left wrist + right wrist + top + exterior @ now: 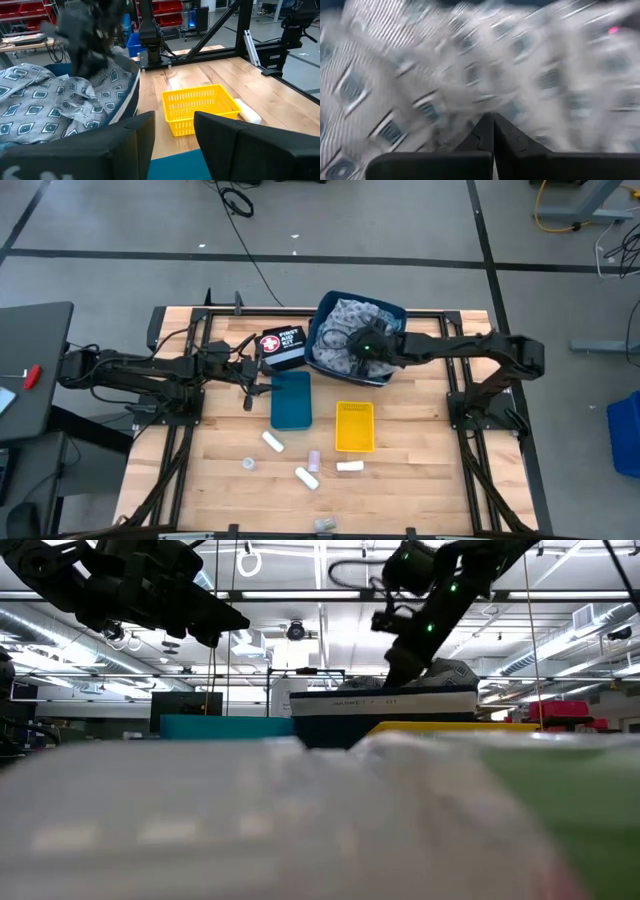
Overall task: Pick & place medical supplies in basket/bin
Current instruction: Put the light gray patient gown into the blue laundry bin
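Patterned grey cloth [445,75] fills the right wrist view, right up against the tips of the right claw [493,120], whose two dark fingers meet in a closed point with no fold visibly caught between them. From above, that claw [362,348] sits at upper centre of the frame, inside the dark blue bin [322,360], over the heap of cloth [348,315]. The step in hand looks like settling or releasing cloth in the bin; done well, the claw would rise straight up clear of the folds, so no corner snags on the fingers and drags back over the rim. The left claw [250,392] hangs left of centre, just beside the teal tray [291,400]; in its own wrist view its fingers [127,145] stand partly apart with nothing between them. Below centre on the bench [420,480] the loose supplies wait: a gauze roll [272,442], another gauze roll [307,478], a tiny tape ring [249,464], a pale packet [349,466] and a small pinkish item [313,458], all well apart from the bin. The yellow basket [354,426] lies empty just above them, and the black first aid pouch [282,345] touches the bin's left side. A good next pick would be the nearest roll, gripped across its width
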Robot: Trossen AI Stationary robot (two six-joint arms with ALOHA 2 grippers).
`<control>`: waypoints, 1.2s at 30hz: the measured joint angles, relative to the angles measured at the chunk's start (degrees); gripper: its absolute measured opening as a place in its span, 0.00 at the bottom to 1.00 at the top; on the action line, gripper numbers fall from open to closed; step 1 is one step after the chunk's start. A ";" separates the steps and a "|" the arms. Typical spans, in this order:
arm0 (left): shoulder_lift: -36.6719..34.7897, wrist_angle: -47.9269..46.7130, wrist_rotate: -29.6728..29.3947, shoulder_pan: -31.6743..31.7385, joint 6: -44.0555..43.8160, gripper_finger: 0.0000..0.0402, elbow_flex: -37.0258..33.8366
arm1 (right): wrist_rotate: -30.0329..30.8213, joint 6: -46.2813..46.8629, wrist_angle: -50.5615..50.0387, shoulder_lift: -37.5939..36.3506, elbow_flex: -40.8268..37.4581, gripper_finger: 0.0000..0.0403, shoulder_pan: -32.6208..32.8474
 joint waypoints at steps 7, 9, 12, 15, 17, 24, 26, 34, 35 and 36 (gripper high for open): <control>0.00 -0.22 -0.01 0.00 -0.02 0.35 0.00 | 4.20 -0.08 -0.85 -4.97 0.07 0.02 1.23; 0.00 -0.28 -0.01 0.02 -0.02 0.35 0.00 | 4.19 -0.20 -1.16 -5.89 0.07 0.05 1.66; 0.00 -0.28 -0.01 0.02 -0.01 0.35 0.00 | 3.11 -1.09 -1.78 -6.22 0.10 0.08 2.55; 0.00 -0.26 -0.01 0.02 -0.02 0.35 0.00 | -1.11 -1.37 -3.97 -5.87 0.14 0.03 2.39; 0.00 -0.20 -0.01 0.02 -0.02 0.35 0.00 | -3.62 -0.79 -6.00 -4.85 0.20 0.01 1.57; 0.00 0.13 -0.01 0.00 -0.21 0.35 0.00 | -6.47 1.61 -15.56 -1.61 0.20 0.00 -1.28; 0.00 0.17 -0.04 0.00 -0.22 0.35 0.00 | -6.42 3.24 -19.35 -1.37 0.20 0.00 -1.59; 0.00 0.31 -0.04 0.04 -0.02 0.35 0.00 | -3.26 12.39 -36.05 -1.78 0.23 0.00 -0.90; 0.00 0.31 -0.04 0.04 -0.02 0.35 0.00 | -3.06 13.51 -37.94 -1.78 0.23 0.00 -0.76; 0.00 0.31 -0.05 0.04 -0.02 0.35 0.00 | -3.00 14.71 -39.67 -1.78 0.23 0.00 -0.55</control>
